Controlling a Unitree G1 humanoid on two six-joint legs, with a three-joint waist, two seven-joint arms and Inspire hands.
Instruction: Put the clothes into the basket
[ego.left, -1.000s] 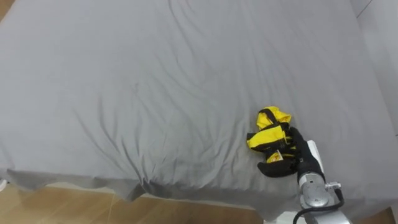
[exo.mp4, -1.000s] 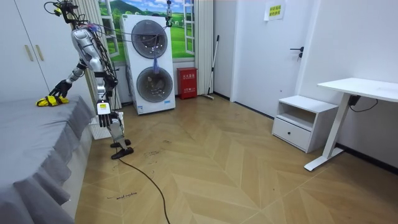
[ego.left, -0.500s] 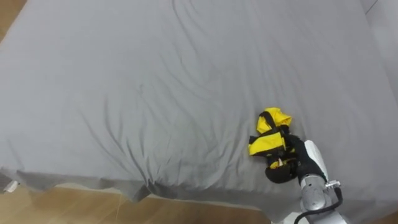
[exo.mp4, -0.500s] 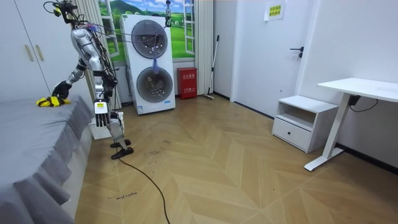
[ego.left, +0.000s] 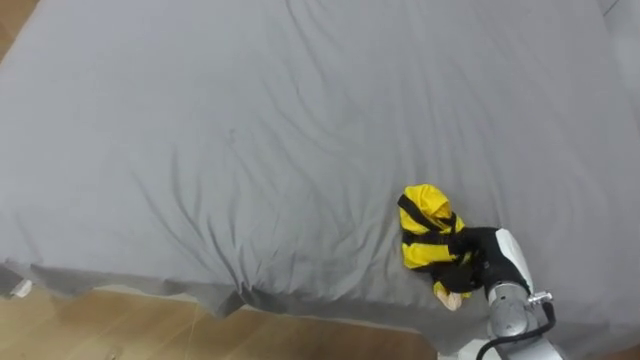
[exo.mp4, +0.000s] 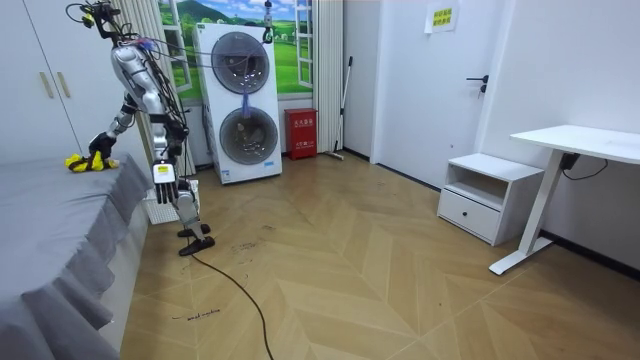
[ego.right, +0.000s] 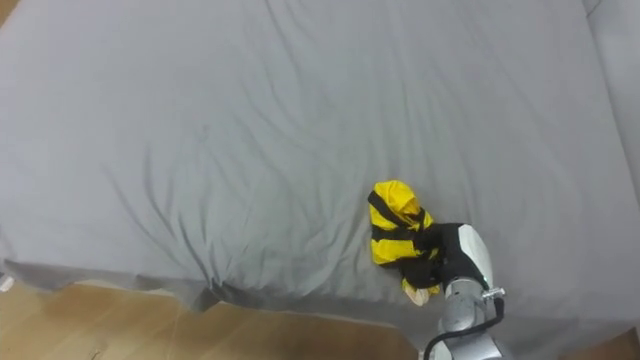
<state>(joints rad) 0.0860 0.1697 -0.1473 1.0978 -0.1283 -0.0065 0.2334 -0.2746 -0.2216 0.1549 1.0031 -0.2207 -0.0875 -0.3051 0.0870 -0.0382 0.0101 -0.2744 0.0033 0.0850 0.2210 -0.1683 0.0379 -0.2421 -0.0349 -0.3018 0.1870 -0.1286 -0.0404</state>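
A crumpled yellow and black garment (ego.left: 426, 232) lies on the grey bed (ego.left: 250, 130) near its front edge, at the lower right of the eye views. My right hand (ego.left: 482, 262) comes in from the lower right, and its dark fingers are curled into the near side of the garment. In the room view I stand at the bedside with the right arm stretched over the bed to the garment (exo.mp4: 76, 161). My left hand (exo.mp4: 162, 174) hangs by my side. A white basket (exo.mp4: 152, 210) stands on the floor by my legs.
The grey sheet is creased and hangs over the bed's front edge (ego.left: 230, 295), with wooden floor below. In the room view a stacked washer and dryer (exo.mp4: 243, 105) stands behind me, and a white nightstand (exo.mp4: 487, 197) and desk (exo.mp4: 580, 150) are at the room view's right.
The right hand's fingers have curled onto the garment, which has bunched up and shifted slightly left. The eye view has shifted a little.
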